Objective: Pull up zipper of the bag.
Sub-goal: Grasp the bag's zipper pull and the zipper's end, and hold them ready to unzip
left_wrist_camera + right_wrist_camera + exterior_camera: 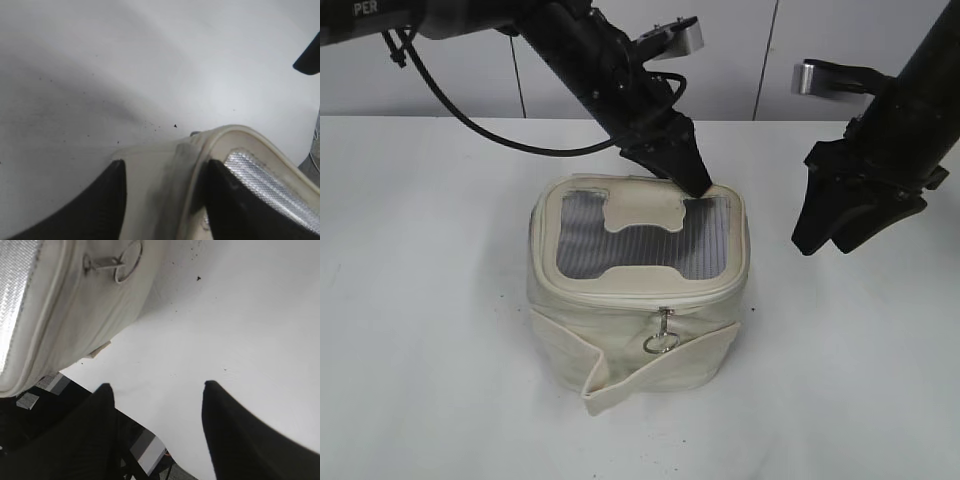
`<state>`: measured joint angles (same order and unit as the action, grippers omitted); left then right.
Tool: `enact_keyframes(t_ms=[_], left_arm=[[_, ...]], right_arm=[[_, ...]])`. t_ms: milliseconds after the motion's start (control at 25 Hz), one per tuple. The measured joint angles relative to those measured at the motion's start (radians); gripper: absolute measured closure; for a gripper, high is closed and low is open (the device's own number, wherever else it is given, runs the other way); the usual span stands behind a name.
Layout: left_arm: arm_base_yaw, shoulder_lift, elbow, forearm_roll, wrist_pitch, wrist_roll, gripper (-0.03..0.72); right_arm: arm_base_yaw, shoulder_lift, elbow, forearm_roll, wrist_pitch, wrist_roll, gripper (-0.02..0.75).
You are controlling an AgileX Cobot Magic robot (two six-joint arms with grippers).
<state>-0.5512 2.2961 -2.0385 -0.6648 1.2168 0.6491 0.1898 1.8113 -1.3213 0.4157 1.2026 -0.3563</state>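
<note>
The cream bag (582, 318) stands mid-table, with its grey mesh top panel (582, 240) facing up. The zipper track (620, 297) runs round the top rim. A silver slider with a ring pull (663, 334) hangs at the front middle; it also shows in the right wrist view (118, 262). My left gripper (697, 187) is open at the bag's back right corner. In the left wrist view (165, 172) its fingers straddle the bag's rim (240, 137), one on the mesh and one outside. My right gripper (817, 238) is open and empty above the table, right of the bag (65, 315).
The white table (430, 300) surrounds the bag. A folded band (620, 385) sticks out at the bag's lower front. In the right wrist view the table edge and the dark floor (50, 410) lie under my right gripper (157, 387). A panelled wall (750, 60) stands behind.
</note>
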Motion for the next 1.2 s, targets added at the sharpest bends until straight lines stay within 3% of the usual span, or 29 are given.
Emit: enact_keyframes(t_ms=[160, 240, 400, 600, 880, 1040, 1200], left_arm=[[-0.010, 0.001, -0.001, -0.012, 0.014, 0.000, 0.591], [-0.012, 0.001, -0.001, -0.011, 0.016, 0.000, 0.648], [-0.012, -0.005, -0.001, -0.002, 0.016, 0.000, 0.648], [-0.017, -0.024, 0.000, 0.039, 0.018, 0.000, 0.649], [-0.019, -0.025, 0.000, 0.046, 0.018, 0.000, 0.649], [-0.019, -0.025, 0.000, 0.046, 0.018, 0.000, 0.649], [-0.019, -0.025, 0.000, 0.046, 0.018, 0.000, 0.649]], right_arm=[[0.000, 0.000, 0.000, 0.004, -0.015, -0.009, 0.298], [0.000, 0.000, 0.000, 0.004, -0.024, -0.025, 0.298], [0.000, -0.003, 0.017, 0.021, -0.051, -0.086, 0.314], [0.000, -0.043, 0.160, 0.112, -0.165, -0.262, 0.341], [0.000, -0.076, 0.395, 0.374, -0.458, -0.704, 0.342], [0.000, -0.076, 0.411, 0.539, -0.520, -0.902, 0.342], [0.000, -0.075, 0.411, 0.589, -0.576, -0.990, 0.342]])
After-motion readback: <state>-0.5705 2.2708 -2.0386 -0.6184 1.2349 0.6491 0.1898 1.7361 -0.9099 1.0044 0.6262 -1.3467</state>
